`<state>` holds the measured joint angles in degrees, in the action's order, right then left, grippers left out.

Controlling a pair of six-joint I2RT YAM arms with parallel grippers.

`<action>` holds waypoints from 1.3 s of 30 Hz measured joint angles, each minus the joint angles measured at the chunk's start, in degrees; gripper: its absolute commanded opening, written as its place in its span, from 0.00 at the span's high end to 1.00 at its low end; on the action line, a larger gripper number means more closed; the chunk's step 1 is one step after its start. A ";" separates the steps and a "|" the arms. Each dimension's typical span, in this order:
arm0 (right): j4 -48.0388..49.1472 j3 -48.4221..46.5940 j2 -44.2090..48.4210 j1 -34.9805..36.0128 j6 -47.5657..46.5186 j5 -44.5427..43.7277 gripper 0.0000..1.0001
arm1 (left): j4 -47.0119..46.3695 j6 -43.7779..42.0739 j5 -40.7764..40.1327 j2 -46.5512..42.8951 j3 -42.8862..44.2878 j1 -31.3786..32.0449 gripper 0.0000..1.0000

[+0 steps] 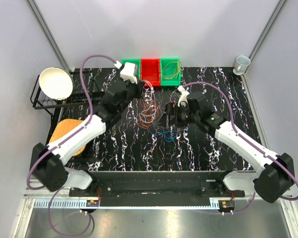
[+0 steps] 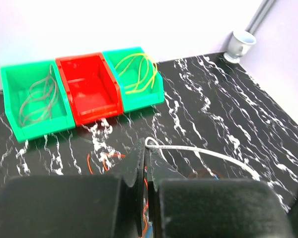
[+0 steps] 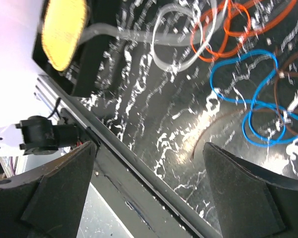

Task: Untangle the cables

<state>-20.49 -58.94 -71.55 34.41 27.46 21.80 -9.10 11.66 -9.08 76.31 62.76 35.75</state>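
Cables (image 1: 149, 113) sprawl in a tangle running far-left to near-right

White shells on left arm (image 1: 82, 131) and right arm (image 1: 246, 146), black joints, black bases. Purple hoses (image 1: 88, 94) looping alongside. Matte black wedge fingers (image 3: 248, 193) up close.

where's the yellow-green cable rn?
Top view: the yellow-green cable lies in the right-hand green bin at the far edge of the table, just right of the red bin.
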 measured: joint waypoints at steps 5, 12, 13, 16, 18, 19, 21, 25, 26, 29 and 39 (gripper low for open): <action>-0.22 3.80 0.24 0.00 1.44 -1.33 0.05 | 0.83 -1.36 0.00 7.37 8.66 -1.55 1.00; -0.04 9.22 3.80 0.02 4.15 -5.57 0.06 | 1.66 -2.23 0.44 15.85 19.96 -4.39 1.00; 0.50 10.49 4.87 0.02 4.66 -6.36 0.05 | 1.70 -2.23 0.55 16.79 21.16 -4.76 1.00; 1.38 14.88 8.50 0.04 6.12 -8.92 0.04 | 1.36 -2.05 1.16 20.85 25.81 -6.36 1.00; 1.51 17.22 10.47 0.04 6.58 -10.64 0.04 | 1.05 -1.64 1.62 24.04 28.94 -7.50 1.00; 1.53 18.16 11.28 0.04 6.75 -11.45 0.04 | 0.79 -1.46 2.01 25.70 30.51 -8.09 1.00; 1.49 19.28 12.44 0.04 6.91 -12.63 0.04 | 0.57 -1.05 2.99 29.16 33.64 -9.18 1.00; 1.40 19.54 13.20 0.04 6.91 -14.32 0.04 | 0.59 -0.26 4.85 36.09 40.33 -10.84 1.00; 1.40 19.54 13.25 0.04 6.88 -14.84 0.04 | 0.61 -0.02 5.27 37.55 41.72 -11.15 1.00; 1.33 19.54 13.25 0.04 6.86 -15.52 0.04 | 0.94 0.72 6.34 41.38 45.57 -12.11 1.00; 1.36 19.54 12.79 0.04 6.80 -16.79 0.04 | 1.31 3.58 7.67 50.01 57.44 -13.99 1.00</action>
<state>-19.14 -39.40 -58.76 34.46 34.26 5.02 -7.79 15.25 -1.41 126.32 120.20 21.76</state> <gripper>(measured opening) 0.960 0.008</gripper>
